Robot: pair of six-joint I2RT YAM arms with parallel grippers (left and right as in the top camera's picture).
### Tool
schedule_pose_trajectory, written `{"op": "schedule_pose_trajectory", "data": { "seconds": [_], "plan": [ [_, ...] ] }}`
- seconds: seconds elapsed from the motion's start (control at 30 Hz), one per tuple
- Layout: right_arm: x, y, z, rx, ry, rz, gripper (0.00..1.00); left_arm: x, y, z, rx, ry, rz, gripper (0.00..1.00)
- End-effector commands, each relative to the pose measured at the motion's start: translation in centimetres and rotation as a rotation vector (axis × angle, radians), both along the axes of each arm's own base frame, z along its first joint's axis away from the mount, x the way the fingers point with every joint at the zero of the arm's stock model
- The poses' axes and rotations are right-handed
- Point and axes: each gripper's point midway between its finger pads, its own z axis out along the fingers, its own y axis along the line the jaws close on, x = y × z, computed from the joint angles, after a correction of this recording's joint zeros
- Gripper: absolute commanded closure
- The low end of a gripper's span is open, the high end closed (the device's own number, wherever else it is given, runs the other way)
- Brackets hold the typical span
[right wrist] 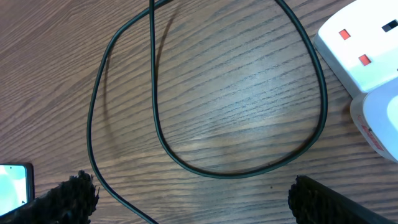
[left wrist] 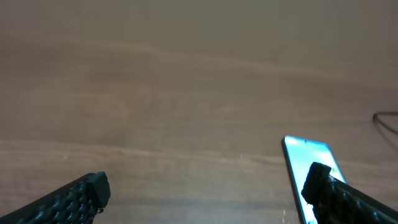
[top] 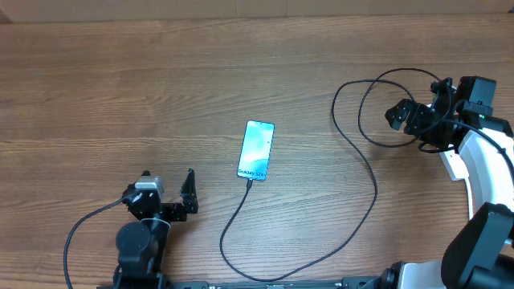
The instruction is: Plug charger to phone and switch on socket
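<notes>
**Loose cable loop is the main hazard on the way to the switch**

Nearest the robot, the left gripper (top: 169, 186) moves over the table (top: 120, 80), its fingers spread wide and empty. It is near the phone (top: 257, 150), which lies flat mid-table with its screen lit. The charger (top: 365, 172) tip meets the phone's near end. It looks plugged in, though how firmly cannot be told. A careless left-arm move could nudge the phone and work that joint loose.

Farther out, the cable sweeps right and coils into loops by the right gripper (right wrist: 189, 186), whose fingers also stand apart, holding nothing. In the right wrist view, 1 loop lies squarely ahead of the fingers, beside the socket (right wrist: 364, 43) at the right edge. A finger reaching across could catch the cable and drag it, tugging the connector out or sliding the phone.

Farthest, the socket shows 2 red pin holes close together. The plug end is not visible, so whether it is seated cannot be told.
</notes>
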Motion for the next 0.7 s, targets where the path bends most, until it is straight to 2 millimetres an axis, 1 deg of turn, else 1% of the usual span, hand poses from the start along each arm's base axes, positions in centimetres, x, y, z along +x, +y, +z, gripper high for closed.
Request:
{"op": "schedule_pose_trajectory", "data": {
  "seconds": [0.0,0.13,0.67],
  "plan": [
    [0.4,-0.2,0.6,-0.014,-0.018,0.003,0.00,-0.1,0.5,1.2,0.038,-0.058,0.015,0.00],
    [0.4,-0.2,0.6,-0.014,-0.018,0.003,0.00,-0.4,0.5,3.0,0.067,-0.139,0.013,0.00],
    [0.4,-0.2,0.6,-0.014,-0.018,0.003,0.00,-0.4,0.4,2.9,0.072,-0.138,0.008,0.01]
  ]
}}
